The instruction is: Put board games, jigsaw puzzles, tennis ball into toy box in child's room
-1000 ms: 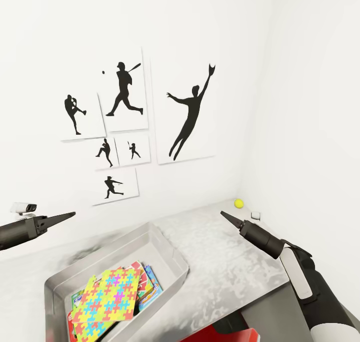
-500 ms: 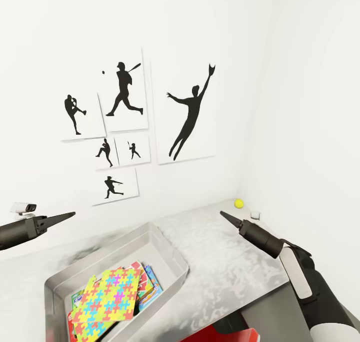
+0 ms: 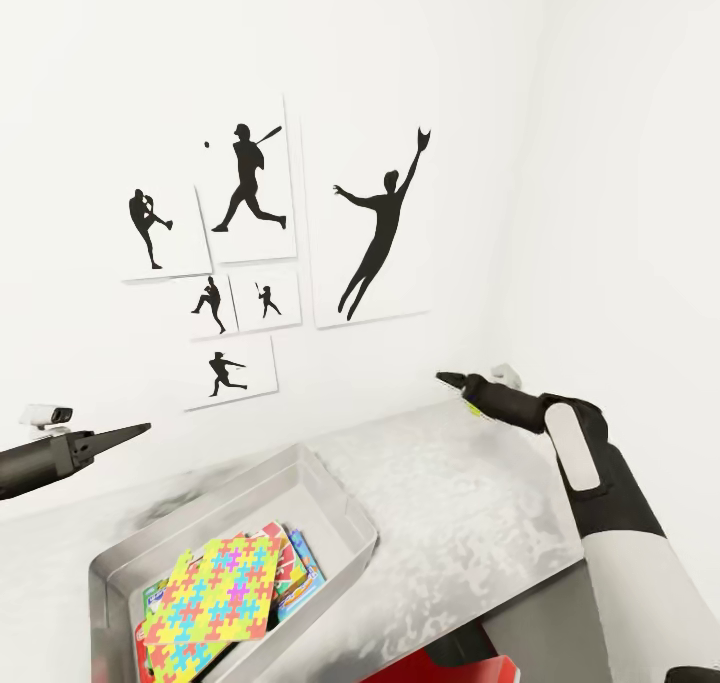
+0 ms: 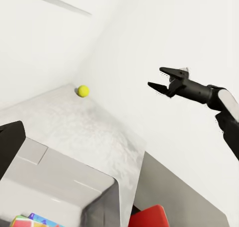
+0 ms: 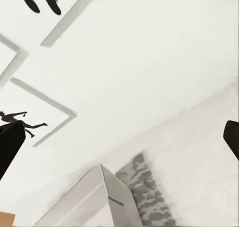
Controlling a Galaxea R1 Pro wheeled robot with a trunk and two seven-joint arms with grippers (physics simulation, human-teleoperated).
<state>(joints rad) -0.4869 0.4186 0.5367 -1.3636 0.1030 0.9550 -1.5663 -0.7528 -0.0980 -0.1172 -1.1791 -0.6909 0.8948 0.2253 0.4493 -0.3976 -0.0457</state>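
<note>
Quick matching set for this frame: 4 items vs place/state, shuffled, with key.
Items:
1. tennis ball
2. jigsaw puzzle
3. right tool
4. silhouette pictures

Place or state:
A. lying on top inside the toy box
B. hung on the white wall
C. open, held in the air
D. on the table, at its far corner

Pairs: 1-D, 2-A, 3-C, 4-B

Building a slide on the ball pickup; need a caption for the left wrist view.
Open right gripper raised above the table, apart from the tennis ball near the far corner.
</note>
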